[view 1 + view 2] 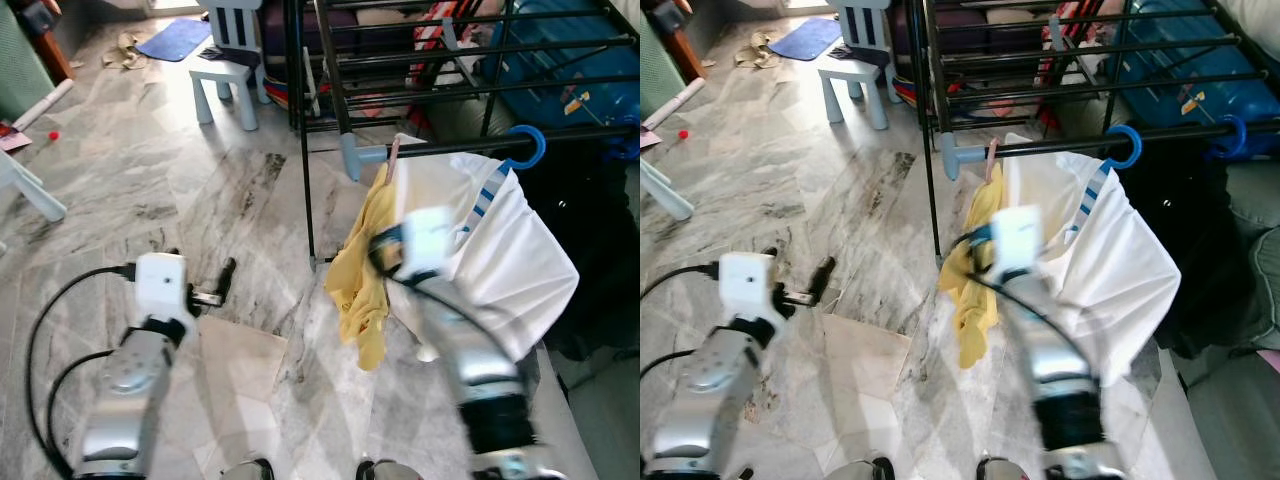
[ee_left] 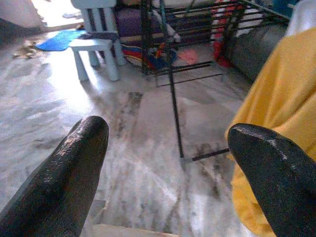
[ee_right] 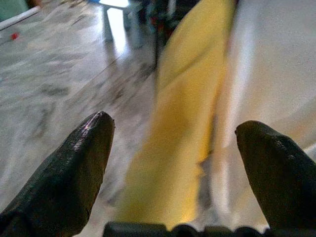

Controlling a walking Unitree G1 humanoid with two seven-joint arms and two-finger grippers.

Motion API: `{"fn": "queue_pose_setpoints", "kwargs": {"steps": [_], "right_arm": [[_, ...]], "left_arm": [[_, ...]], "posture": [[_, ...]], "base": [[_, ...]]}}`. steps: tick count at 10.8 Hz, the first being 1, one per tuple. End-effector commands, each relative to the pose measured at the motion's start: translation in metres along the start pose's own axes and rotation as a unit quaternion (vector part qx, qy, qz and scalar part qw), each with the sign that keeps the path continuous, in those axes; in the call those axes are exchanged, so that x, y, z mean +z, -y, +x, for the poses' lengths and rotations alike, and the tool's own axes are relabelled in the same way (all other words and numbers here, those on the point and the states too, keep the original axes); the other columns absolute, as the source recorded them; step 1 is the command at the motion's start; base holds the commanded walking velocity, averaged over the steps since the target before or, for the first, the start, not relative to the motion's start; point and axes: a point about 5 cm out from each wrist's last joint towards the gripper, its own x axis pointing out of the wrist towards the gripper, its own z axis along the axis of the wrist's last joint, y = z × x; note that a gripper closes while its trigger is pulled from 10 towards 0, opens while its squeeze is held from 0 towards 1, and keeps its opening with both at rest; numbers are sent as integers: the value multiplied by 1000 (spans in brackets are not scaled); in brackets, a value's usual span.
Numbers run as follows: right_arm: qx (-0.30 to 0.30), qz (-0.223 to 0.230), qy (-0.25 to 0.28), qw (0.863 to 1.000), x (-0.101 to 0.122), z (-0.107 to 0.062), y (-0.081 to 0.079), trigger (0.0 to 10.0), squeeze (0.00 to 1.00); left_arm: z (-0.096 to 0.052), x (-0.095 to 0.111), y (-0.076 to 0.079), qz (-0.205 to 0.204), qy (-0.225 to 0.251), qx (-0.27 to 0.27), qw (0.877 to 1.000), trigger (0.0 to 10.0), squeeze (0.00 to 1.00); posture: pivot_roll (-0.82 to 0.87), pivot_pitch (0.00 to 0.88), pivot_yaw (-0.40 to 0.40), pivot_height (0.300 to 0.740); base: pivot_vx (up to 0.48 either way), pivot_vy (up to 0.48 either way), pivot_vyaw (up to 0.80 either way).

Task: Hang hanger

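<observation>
A blue hanger (image 1: 527, 147) hooks over the black rail (image 1: 440, 148) of the drying rack, with a white garment (image 1: 505, 250) draped from it. Beside it a yellow cloth (image 1: 365, 285) hangs from a pinkish hook (image 1: 393, 160). My right arm (image 1: 470, 350) reaches up, blurred, to where the two cloths meet. In the right wrist view, my right gripper (image 3: 175, 128) is open, with the yellow cloth (image 3: 182, 123) and white garment (image 3: 276, 74) just ahead of it and nothing held. My left gripper (image 1: 215, 288) is low over the floor, open and empty (image 2: 168, 133).
The black drying rack (image 1: 450, 50) fills the back, with a blue case (image 1: 560, 60) behind it. A dark garment (image 1: 595, 270) hangs at the right. A light blue child's chair (image 1: 230, 60) and a blue mat (image 1: 175, 40) stand behind on the marble floor (image 1: 150, 170).
</observation>
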Motion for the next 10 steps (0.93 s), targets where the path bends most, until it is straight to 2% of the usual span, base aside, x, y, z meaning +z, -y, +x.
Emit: {"fn": "queue_pose_setpoints", "kwargs": {"steps": [1, 2, 3, 4, 5, 6, 7, 8, 9, 10], "right_arm": [[25, -3, 0, 1000, 3, 5, -10, 10000, 878], [38, -17, -19, 999, 0, 11, -17, 10000, 698], [18, -24, -43, 999, -8, 12, -10, 10000, 698], [-14, -34, -55, 998, -12, 12, 6, 10000, 608], [-27, -39, -58, 997, -13, 12, 13, 10000, 459], [-51, -51, -63, 995, -13, 11, 26, 10000, 408], [-71, -58, -61, 994, -11, 10, 38, 10000, 227], [-75, -64, -51, 994, -7, 10, 42, 10000, 8], [-70, -61, -30, 995, 1, 12, 41, 10000, 0], [-45, -82, 0, 996, 12, 16, 35, 10000, 0]], "left_arm": [[-2, -5, 1, 3, -9, 0, 1000, 10000, 0], [-2, -6, 7, 1, -9, -6, 1000, 10000, 0], [-2, -6, 8, 2, -10, -9, 1000, 10000, 0], [-2, -6, 8, 2, -10, -9, 1000, 10000, 0], [-2, -6, 8, 2, -10, -8, 1000, 10000, 0], [-1, -6, 7, 2, -10, -8, 1000, 10000, 0], [0, -6, 9, 2, -10, -12, 1000, 10000, 0], [2, -6, 11, 2, -10, -16, 1000, 10000, 0], [2, -7, 14, 1, -12, -21, 1000, 10000, 0], [3, -7, 16, 1, -11, -24, 1000, 10000, 0]], "posture": [[-26, 157, 15, 740], [-24, 156, 13, 740], [-20, 155, 11, 740], [-20, 155, 10, 740], [-25, 158, 10, 740], [-31, 159, 11, 740], [-37, 160, 15, 740], [-40, 161, 19, 740], [-41, 161, 21, 740], [-39, 161, 21, 740]], "base": [[0, 0, 0], [0, 0, 0], [0, 0, 0], [0, 0, 0], [0, 0, 0], [0, 0, 0], [0, 0, 0], [0, 0, 0], [0, 0, 0], [0, 0, 0]]}}
